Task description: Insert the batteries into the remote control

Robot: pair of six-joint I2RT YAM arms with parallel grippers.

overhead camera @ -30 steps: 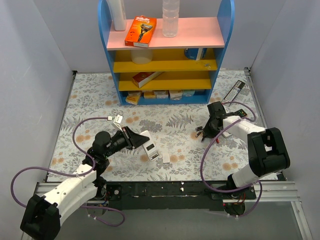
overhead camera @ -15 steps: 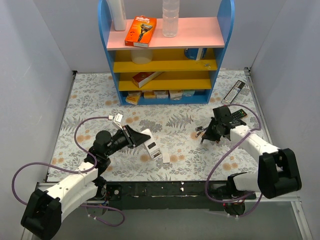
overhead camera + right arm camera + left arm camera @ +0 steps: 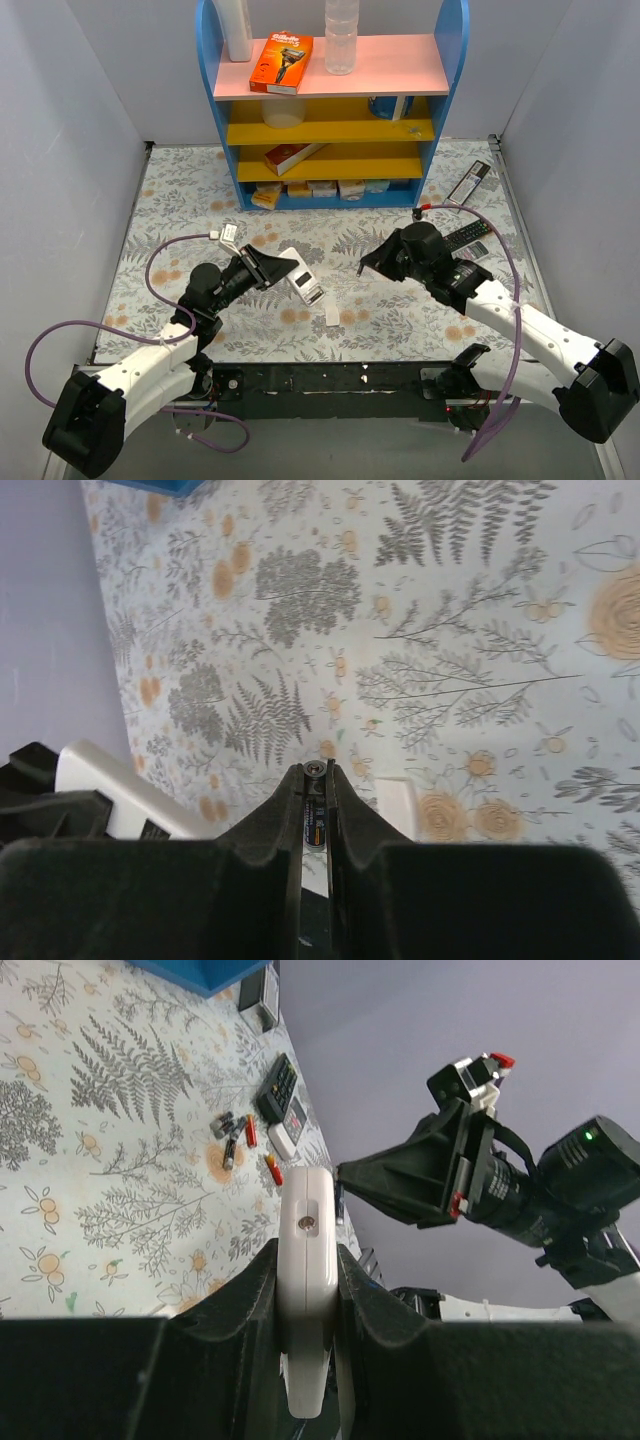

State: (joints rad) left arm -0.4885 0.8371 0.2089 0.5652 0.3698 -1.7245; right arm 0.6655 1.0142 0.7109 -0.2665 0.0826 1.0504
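Note:
My left gripper (image 3: 287,269) is shut on the small white remote control (image 3: 302,279) and holds it tilted above the floral table, left of centre. In the left wrist view the remote (image 3: 305,1250) stands edge-on between my fingers (image 3: 240,1305). My right gripper (image 3: 371,265) is shut on one dark battery (image 3: 316,825), held lengthwise between its fingers (image 3: 272,825), in the air right of the remote. Several loose batteries (image 3: 240,1135) with red ends lie on the table beyond; in the top view my right arm hides them. A small flat white piece (image 3: 332,316) lies on the table between the grippers.
A blue shelf (image 3: 445,60) with boxes and bottles stands at the back. A long grey-and-black box (image 3: 470,182) lies at the back right. A dark remote (image 3: 465,238) lies beside my right arm. Grey walls close in both sides.
My right arm has swung left from the battery pile toward the middle, with a battery in its gripper. My left gripper has tilted the remote up and shifted it slightly back.

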